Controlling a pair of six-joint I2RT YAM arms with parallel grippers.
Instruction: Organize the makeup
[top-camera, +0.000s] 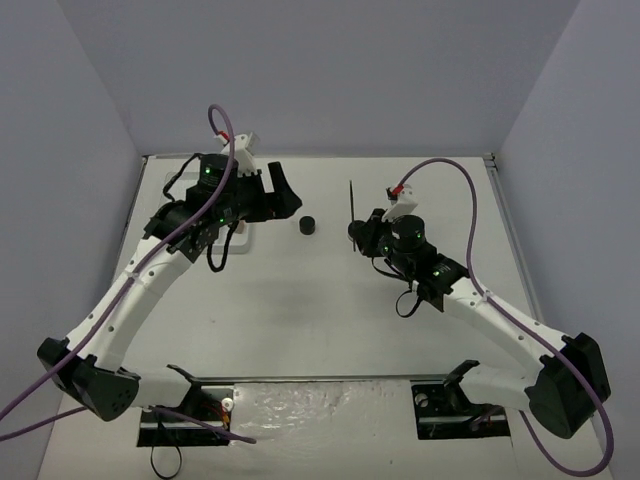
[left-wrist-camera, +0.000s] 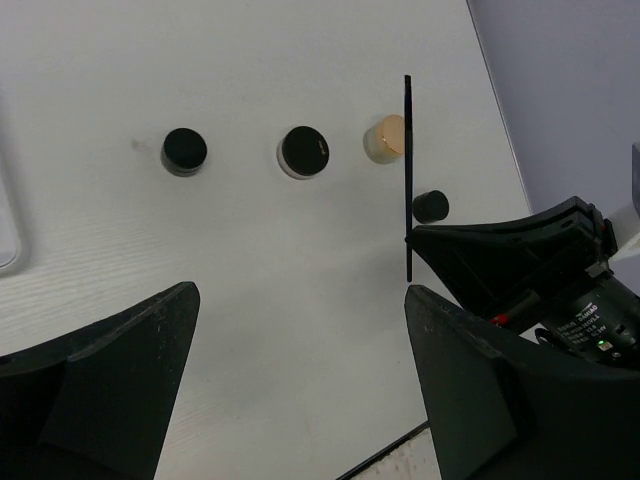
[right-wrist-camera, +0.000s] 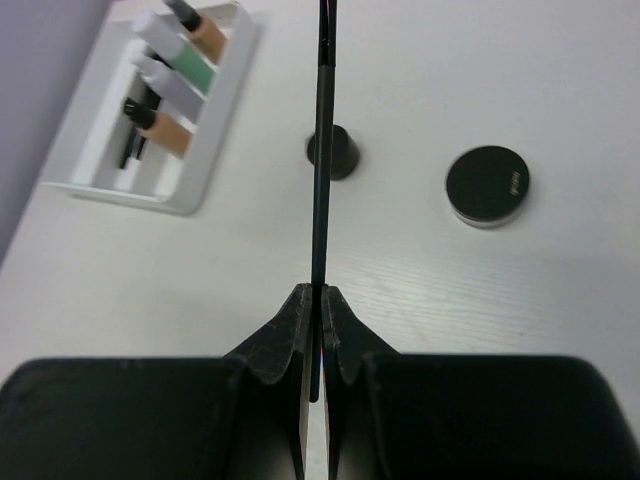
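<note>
My right gripper (right-wrist-camera: 322, 290) is shut on a thin black pencil (right-wrist-camera: 320, 150), which stands crosswise to the jaws, most of it to one side. From above, that gripper (top-camera: 356, 232) is right of centre, with the pencil (top-camera: 352, 198) pointing to the far side. A small black jar (right-wrist-camera: 332, 152) and a round black jar (right-wrist-camera: 487, 185) stand on the table beyond it. My left gripper (left-wrist-camera: 300, 292) hangs open over bare table, nothing between its fingers. Its view shows three black jars (left-wrist-camera: 184, 151) (left-wrist-camera: 304, 151), a tan compact (left-wrist-camera: 385, 138) and the held pencil (left-wrist-camera: 408, 180).
A white tray (right-wrist-camera: 130, 190) at the far left holds tan, green and lilac bottles (right-wrist-camera: 185, 70) and black sticks. From above, my left arm (top-camera: 215, 200) covers most of it. One black jar (top-camera: 307, 226) stands between the grippers. Grey walls close three sides.
</note>
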